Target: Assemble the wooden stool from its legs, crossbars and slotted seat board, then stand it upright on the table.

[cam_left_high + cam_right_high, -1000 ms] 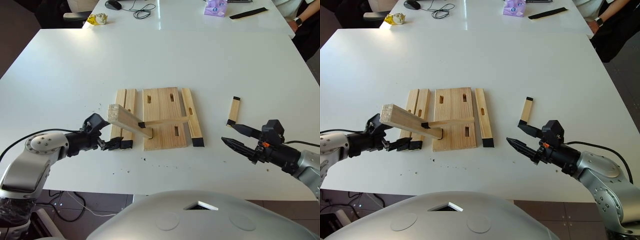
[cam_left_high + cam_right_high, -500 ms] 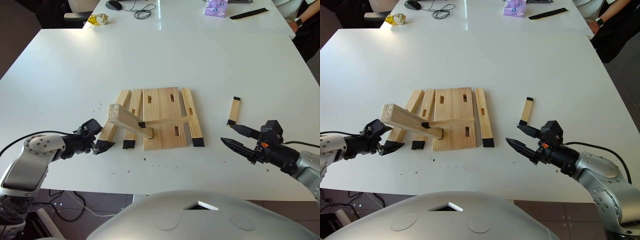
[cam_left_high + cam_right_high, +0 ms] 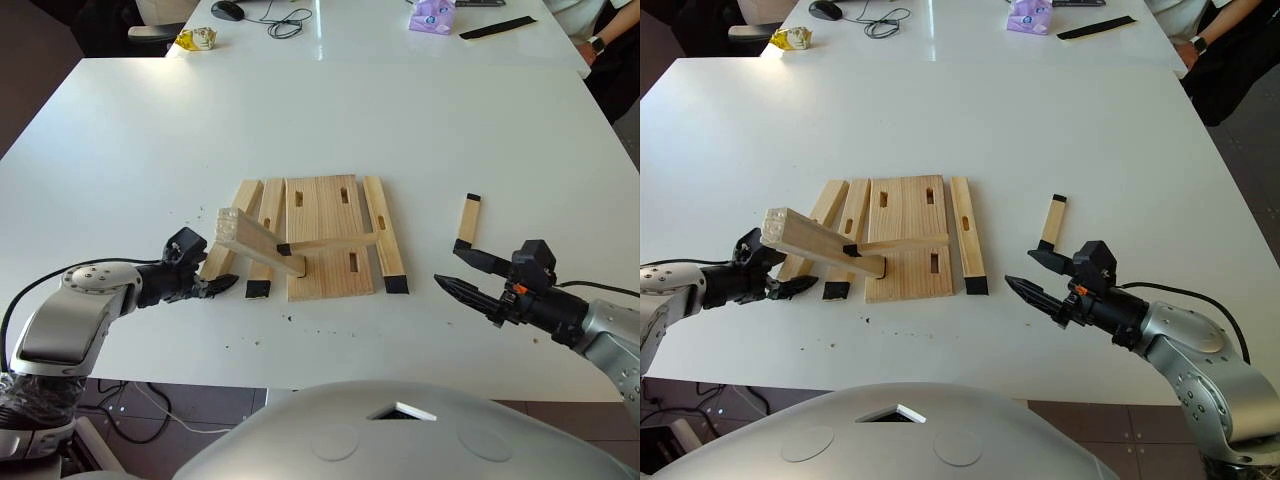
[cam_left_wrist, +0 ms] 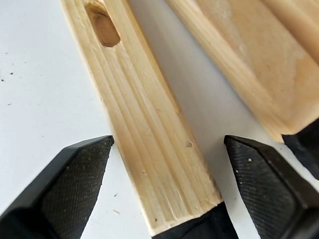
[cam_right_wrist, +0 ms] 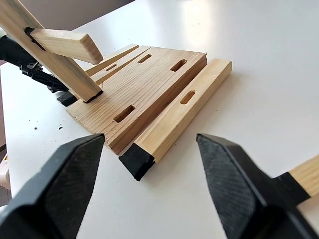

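Wooden leg (image 4: 144, 124), between spread fingers (image 4: 75, 169) of left tool (image 4: 167, 143)

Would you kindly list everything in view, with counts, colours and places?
Slotted wooden seat board: one, light wood, table centre.
Slotted wooden legs with black caps: three, light wood; two left of board, one right.
Thick wooden post: one, light wood, tilted, on board's near-left corner.
Thin wooden crossbar: one, joined to post, over board.
Short black-tipped wooden stick: one, right of board.
Black mouse, yellow packet, purple pack, black strip: one each, far table.
Left gripper: black, open, straddling leftmost leg's end.
Right gripper: black, open, near right edge.
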